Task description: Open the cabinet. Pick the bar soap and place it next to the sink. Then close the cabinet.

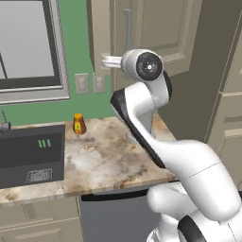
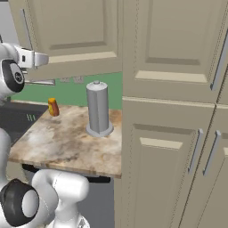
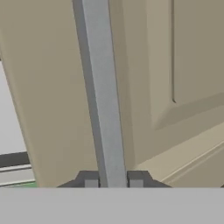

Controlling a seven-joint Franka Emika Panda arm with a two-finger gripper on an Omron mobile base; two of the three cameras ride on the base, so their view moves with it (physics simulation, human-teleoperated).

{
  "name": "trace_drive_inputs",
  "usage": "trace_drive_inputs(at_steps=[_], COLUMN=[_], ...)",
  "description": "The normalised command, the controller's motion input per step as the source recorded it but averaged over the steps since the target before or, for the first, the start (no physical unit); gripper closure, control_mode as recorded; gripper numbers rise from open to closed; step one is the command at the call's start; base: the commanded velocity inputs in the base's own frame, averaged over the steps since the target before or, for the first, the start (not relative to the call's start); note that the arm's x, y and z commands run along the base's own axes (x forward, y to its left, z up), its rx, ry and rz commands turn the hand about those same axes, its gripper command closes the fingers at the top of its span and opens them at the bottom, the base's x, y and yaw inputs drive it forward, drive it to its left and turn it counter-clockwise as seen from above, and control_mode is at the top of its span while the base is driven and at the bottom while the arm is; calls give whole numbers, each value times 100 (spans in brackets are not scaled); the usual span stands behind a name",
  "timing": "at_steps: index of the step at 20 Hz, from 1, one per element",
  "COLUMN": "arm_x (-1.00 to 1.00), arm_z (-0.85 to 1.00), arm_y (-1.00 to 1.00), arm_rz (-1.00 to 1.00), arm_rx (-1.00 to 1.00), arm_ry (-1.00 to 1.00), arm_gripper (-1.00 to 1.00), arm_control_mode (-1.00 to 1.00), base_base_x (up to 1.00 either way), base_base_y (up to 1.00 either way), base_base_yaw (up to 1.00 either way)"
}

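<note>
The cabinet [image 3: 175, 65] is a beige wall cabinet with a raised-panel door, also seen as the cabinet [image 1: 156, 28] and the cabinet [image 2: 71, 35]. Its long silver bar handle [image 3: 103, 87] runs up between my two dark fingertips. My gripper [image 3: 113, 181] is shut on the low part of that handle [image 1: 126, 28]. My white wrist [image 1: 144, 66] is raised in front of the door. I cannot tell whether the door stands ajar. The bar soap is out of view.
A small amber jar [image 1: 79, 124] stands at the back of the marble counter [image 1: 108, 156]. A grey paper-towel cylinder [image 2: 98, 109] stands near the tall beige cabinets [image 2: 169, 142]. A dark sink is set in the counter's left, below a window [image 1: 28, 42].
</note>
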Motion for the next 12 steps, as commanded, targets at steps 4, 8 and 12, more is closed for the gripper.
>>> trace_drive_inputs(at_steps=[4, 8, 12], arm_x=[-59, -60, -61], arm_z=[16, 17, 16], arm_y=[-26, -32, -33], arm_rz=[7, 8, 8], arm_rx=[3, 4, 5], arm_ry=[0, 0, 0], arm_gripper=[100, 100, 100], arm_control_mode=[-100, -100, -100], base_base_x=[0, 0, 0], base_base_y=[0, 0, 0], base_base_yaw=[0, 0, 0])
